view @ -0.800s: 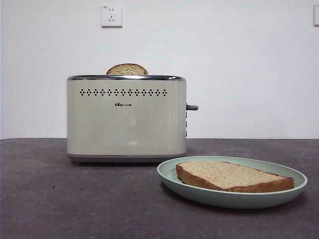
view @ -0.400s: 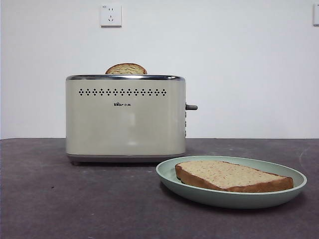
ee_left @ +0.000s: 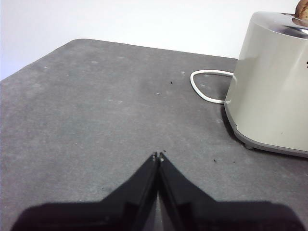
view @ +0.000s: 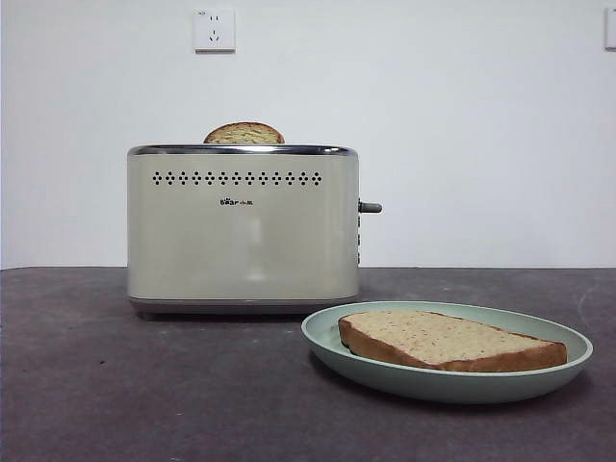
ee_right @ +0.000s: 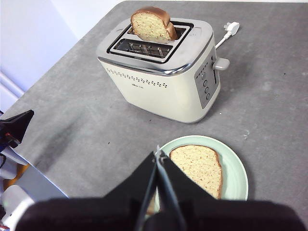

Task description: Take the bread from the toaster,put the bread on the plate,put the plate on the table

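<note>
The bread (view: 448, 339) lies flat on the mint-green plate (view: 452, 387), which rests on the dark table (view: 144, 385) in front of and to the right of the cream toaster (view: 241, 231). No arm shows in the front view. My right gripper (ee_right: 159, 152) is shut and empty, held high above the near rim of the plate (ee_right: 237, 179), with the bread (ee_right: 197, 166) and the toaster (ee_right: 163, 91) below it. My left gripper (ee_left: 158, 155) is shut and empty over bare table, well off to the side of the toaster (ee_left: 269, 86).
A smaller, darker domed slice (view: 243, 134) stands in the toaster's rear slot (ee_right: 150, 24). A white cord (ee_left: 207, 86) loops on the table behind the toaster, ending in a plug (ee_right: 231, 28). A wall socket (view: 214, 29) sits on the back wall.
</note>
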Motion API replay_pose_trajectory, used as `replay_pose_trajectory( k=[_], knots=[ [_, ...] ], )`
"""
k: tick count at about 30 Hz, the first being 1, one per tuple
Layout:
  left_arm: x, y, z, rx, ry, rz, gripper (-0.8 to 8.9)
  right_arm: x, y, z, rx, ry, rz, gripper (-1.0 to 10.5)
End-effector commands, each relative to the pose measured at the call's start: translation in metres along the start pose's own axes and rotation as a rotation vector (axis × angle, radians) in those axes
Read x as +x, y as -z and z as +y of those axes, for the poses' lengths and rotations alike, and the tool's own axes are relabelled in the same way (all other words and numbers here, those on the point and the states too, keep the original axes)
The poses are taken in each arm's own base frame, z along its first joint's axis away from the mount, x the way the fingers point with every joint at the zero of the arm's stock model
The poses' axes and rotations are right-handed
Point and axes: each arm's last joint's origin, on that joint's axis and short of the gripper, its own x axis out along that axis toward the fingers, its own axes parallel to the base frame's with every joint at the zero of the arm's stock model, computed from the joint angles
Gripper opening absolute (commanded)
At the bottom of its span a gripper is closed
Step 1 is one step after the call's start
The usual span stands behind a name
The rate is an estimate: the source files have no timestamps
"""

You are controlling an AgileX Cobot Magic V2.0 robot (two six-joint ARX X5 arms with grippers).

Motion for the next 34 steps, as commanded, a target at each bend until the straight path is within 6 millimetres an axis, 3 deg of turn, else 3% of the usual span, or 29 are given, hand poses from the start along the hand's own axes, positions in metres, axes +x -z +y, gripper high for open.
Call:
replay_pose_trajectory(
  k=[1, 9, 12, 15, 20, 23, 27, 30, 34],
  knots=[
    [0.001, 0.003, 0.001, -0.003, -0.007, 0.003, -0.04, 0.001, 0.001, 0.0, -0.005, -0.002, 0.0, 0.0],
    [0.001, 0.003, 0.001, -0.003, -0.007, 0.003, -0.04, 0.003, 0.001, -0.002, -0.003, 0.025, 0.008, 0.0],
    [0.001, 0.003, 0.001, -0.003, -0.007, 0.003, -0.04, 0.018, -0.001, -0.01, 0.039, 0.029, 0.064, 0.0],
    [0.001, 0.003, 0.001, -0.003, -0.007, 0.003, -0.04, 0.036, -0.002, -0.02, -0.035, 0.028, 0.089, 0.0],
    [0.001, 0.003, 0.001, -0.003, -0.007, 0.003, -0.04, 0.067, 0.007, -0.042, -0.179, 0.143, -0.152, 0.0],
    [0.001, 0.003, 0.001, -0.003, -0.007, 0.003, -0.04, 0.077, 0.037, -0.058, -0.204, 0.26, -0.288, 0.0],
    [0.001, 0.003, 0.001, -0.003, -0.007, 0.003, -0.04, 0.08, 0.097, -0.073, -0.115, 0.408, -0.35, 0.0],
    [0.001, 0.003, 0.001, -0.003, -0.007, 0.003, -0.04, 0.08, 0.144, -0.079, -0.079, 0.501, -0.371, 0.0],
    [0.001, 0.003, 0.001, -0.003, -0.007, 0.003, -0.04, 0.082, 0.189, -0.081, -0.049, 0.534, -0.412, 0.0]
  ],
)
